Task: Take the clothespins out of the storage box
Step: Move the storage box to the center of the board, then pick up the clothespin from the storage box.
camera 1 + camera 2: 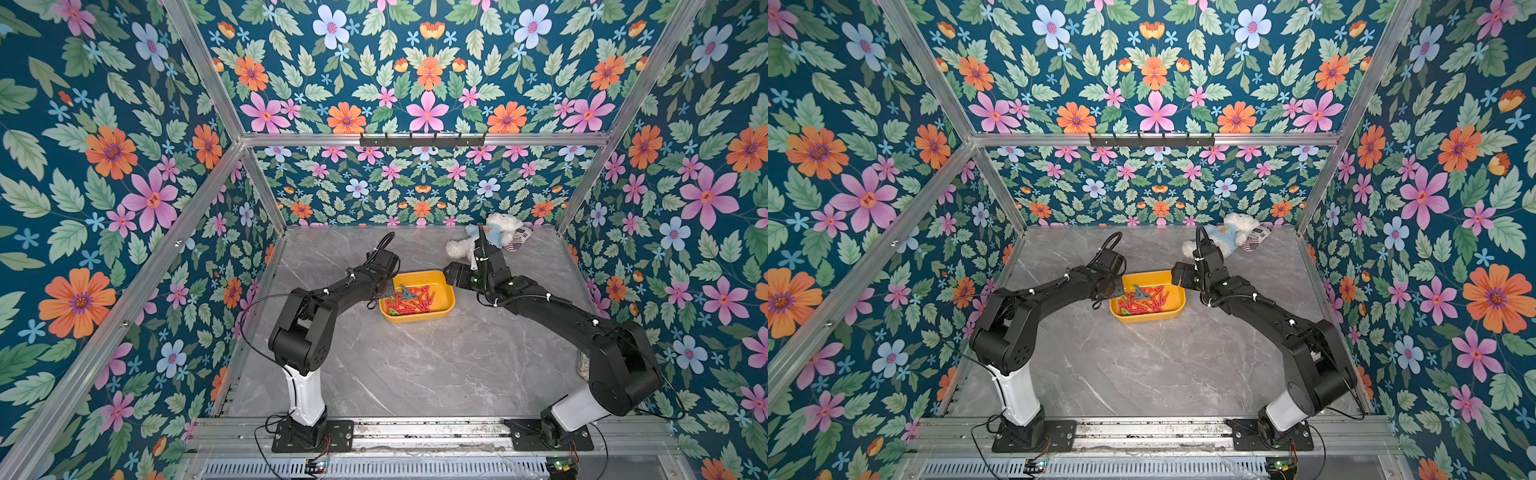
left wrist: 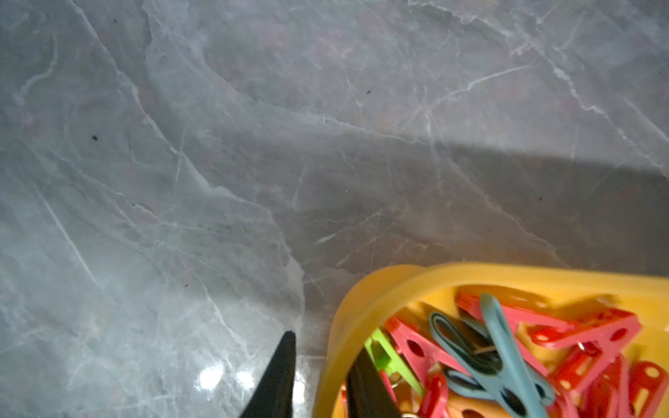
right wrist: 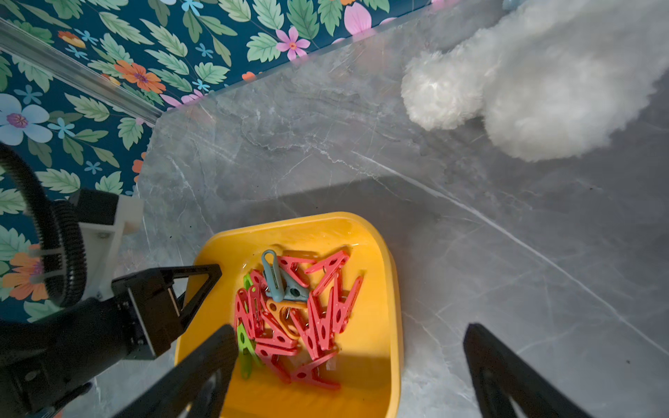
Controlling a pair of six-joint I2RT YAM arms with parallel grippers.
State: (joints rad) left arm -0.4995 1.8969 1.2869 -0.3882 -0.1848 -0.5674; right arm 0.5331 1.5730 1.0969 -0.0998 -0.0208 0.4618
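Grey marble table (image 1: pixel 415 374), floral walls (image 1: pixel 104 166). All clothespins (image 1: pixel 409 299) lie in the yellow storage box (image 1: pixel 419 275) mid-table; none out, whole job left. Left tool (image 2: pixel 324 347) part-closed astride the box wall, clamped or not, can't tell. Top views hide its tips, left wrist view shows them. Right tool (image 3: pixel 351 333) wide open, empty, at box rim.

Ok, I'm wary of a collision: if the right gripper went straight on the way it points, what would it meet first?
Most likely the clothespins heaped in the storage box: the open right gripper aims down at them. One finger may land outside the rim; depth is unclear.
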